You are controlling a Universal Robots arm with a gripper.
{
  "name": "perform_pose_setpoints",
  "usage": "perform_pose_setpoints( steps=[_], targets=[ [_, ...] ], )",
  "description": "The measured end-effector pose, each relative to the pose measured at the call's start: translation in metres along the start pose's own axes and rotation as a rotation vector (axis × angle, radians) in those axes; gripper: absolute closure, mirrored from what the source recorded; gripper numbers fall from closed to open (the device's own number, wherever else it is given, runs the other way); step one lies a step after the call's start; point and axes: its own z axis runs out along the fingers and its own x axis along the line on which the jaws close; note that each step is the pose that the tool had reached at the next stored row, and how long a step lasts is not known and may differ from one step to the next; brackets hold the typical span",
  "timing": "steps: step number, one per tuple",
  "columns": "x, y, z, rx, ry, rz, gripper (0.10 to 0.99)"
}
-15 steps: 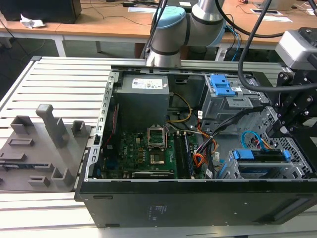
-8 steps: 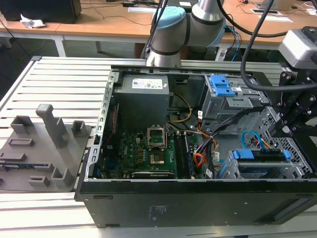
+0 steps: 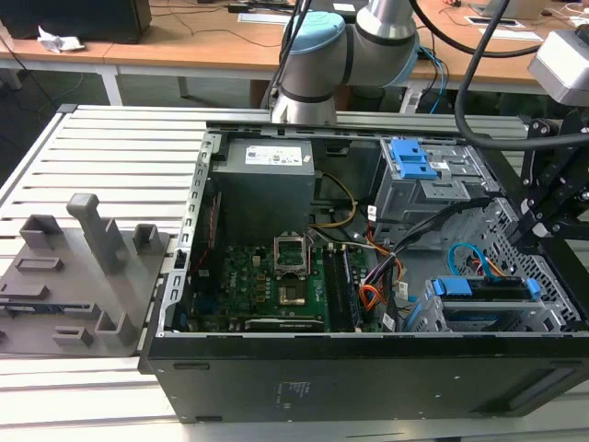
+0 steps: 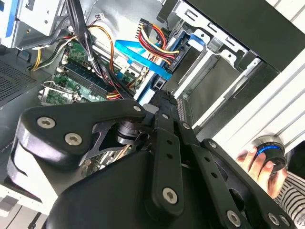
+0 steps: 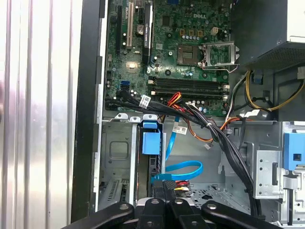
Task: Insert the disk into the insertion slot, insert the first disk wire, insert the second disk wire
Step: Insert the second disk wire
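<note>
Now one disk (image 5: 151, 143) sits slotted with two wires plugged; end effector (image 5: 162, 198) closed and empty.

A white printed label (image 3: 276, 157) lies on the power supply at the computer case's rear edge, its print too small to make out. A pale sticker (image 3: 293, 393) sits on the case's black outer wall, equally unreadable. In the first wrist view, white lettering (image 5: 206, 15) is printed on the green motherboard beside the processor socket, and small white tags (image 5: 145, 101) (image 5: 179, 130) hang on the cables; their print cannot be made out.
</note>
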Motion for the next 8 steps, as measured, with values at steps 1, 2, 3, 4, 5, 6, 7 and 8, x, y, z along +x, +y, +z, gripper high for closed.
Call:
perform_pose_setpoints(
  steps=[1,2,3,4,5,6,7,8],
  targets=[
    [-0.0001,0.0001,-0.0011,0.000,0.0000,0.000,0.980],
    [-0.0002,0.0001,-0.0024,0.000,0.0000,0.000,0.980],
    [-0.0003,0.0002,-0.0041,0.000,-0.0001,0.000,0.980],
    [-0.0005,0.0003,-0.0065,0.000,0.0000,0.000,0.980],
    [-0.0005,0.0003,-0.0065,0.000,-0.0002,0.000,0.980],
    [-0.0005,0.0003,-0.0067,0.000,0.0000,0.000,0.980],
    [-0.0006,0.0024,-0.0069,0.000,0.0005,0.000,0.980],
    [-0.0005,0.0077,-0.0063,0.000,-0.0001,0.000,0.980]
  ],
)
